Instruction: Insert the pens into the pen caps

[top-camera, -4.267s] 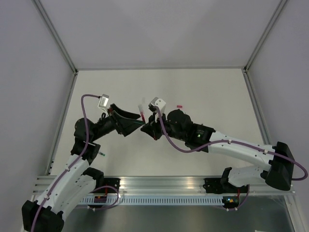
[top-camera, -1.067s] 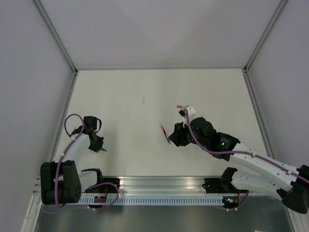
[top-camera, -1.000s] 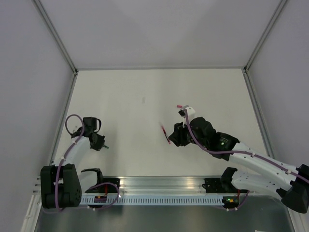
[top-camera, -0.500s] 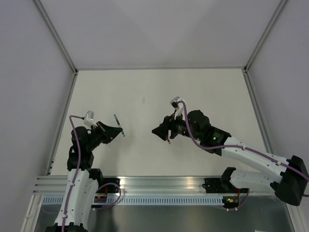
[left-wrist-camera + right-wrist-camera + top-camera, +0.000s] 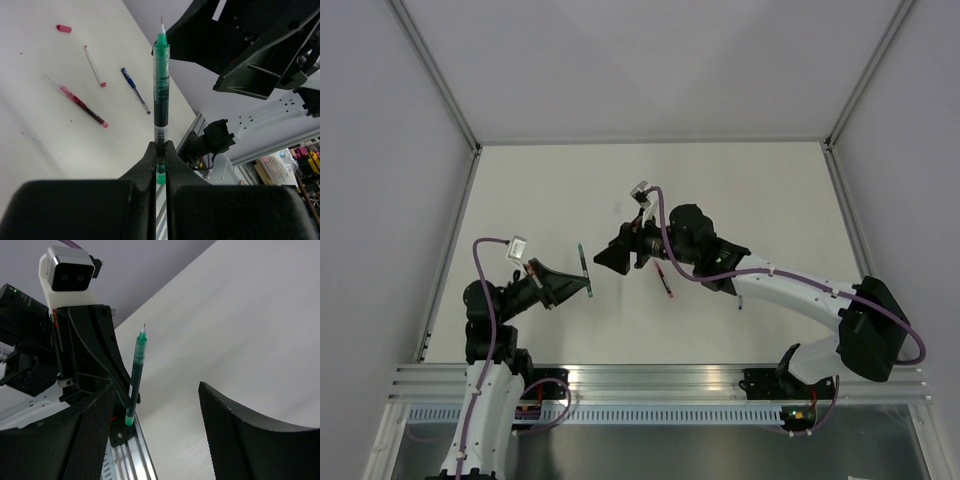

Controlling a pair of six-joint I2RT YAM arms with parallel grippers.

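My left gripper (image 5: 160, 156) is shut on the lower end of a green pen (image 5: 160, 95), whose uncapped tip points up at the right arm. Seen from above, this green pen (image 5: 584, 270) sticks out of the left gripper (image 5: 582, 288). My right gripper (image 5: 607, 259) hangs just right of it, open and holding nothing. In the right wrist view the green pen (image 5: 136, 374) stands just inside the left finger (image 5: 87, 440) of the right gripper (image 5: 155, 440). On the table lie a red pen (image 5: 80, 101), a whitish pen (image 5: 94, 66), a blue pen (image 5: 135, 91) and a red pen cap (image 5: 63, 28).
The red pen (image 5: 666, 281) lies under the right forearm (image 5: 780, 290). The left wrist camera (image 5: 67, 267) faces the right gripper. An aluminium rail (image 5: 660, 378) runs along the near table edge, and grey walls close off the other three sides.
The left arm has carried the green pen right, toward the middle. The right gripper has swung left to meet it and opened wider; the red pen stays on the table.
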